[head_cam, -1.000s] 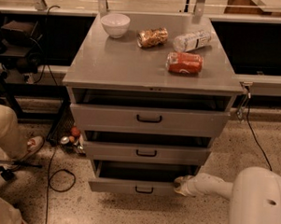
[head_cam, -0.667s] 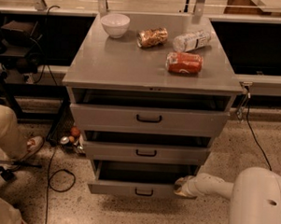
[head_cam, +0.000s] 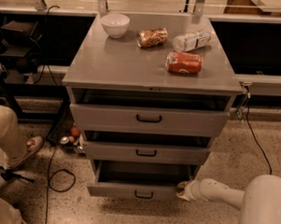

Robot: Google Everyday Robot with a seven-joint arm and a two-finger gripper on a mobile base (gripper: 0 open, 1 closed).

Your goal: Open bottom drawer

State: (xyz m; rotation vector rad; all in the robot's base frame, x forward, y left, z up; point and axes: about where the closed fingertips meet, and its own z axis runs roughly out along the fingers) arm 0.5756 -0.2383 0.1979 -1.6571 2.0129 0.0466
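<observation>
The bottom drawer [head_cam: 127,192] is the lowest of three grey drawers in the cabinet [head_cam: 151,70]. It stands pulled out, showing a plain dark tray inside, and has a small black bar handle [head_cam: 144,195]. The middle drawer [head_cam: 145,153] and the wide top drawer [head_cam: 148,119] above it also stand slightly out. My gripper [head_cam: 182,189] is at the right end of the bottom drawer's front, on a white arm [head_cam: 221,194] that reaches in from the lower right.
On the cabinet top lie a white bowl [head_cam: 115,25], a brown-gold can, a clear plastic bottle [head_cam: 192,40] and a red can [head_cam: 184,62]. A person's leg and shoe [head_cam: 22,148] are at the left. Cables [head_cam: 58,175] and small items lie on the floor.
The bottom drawer has slid out a little farther toward me, and my gripper has moved with its right end.
</observation>
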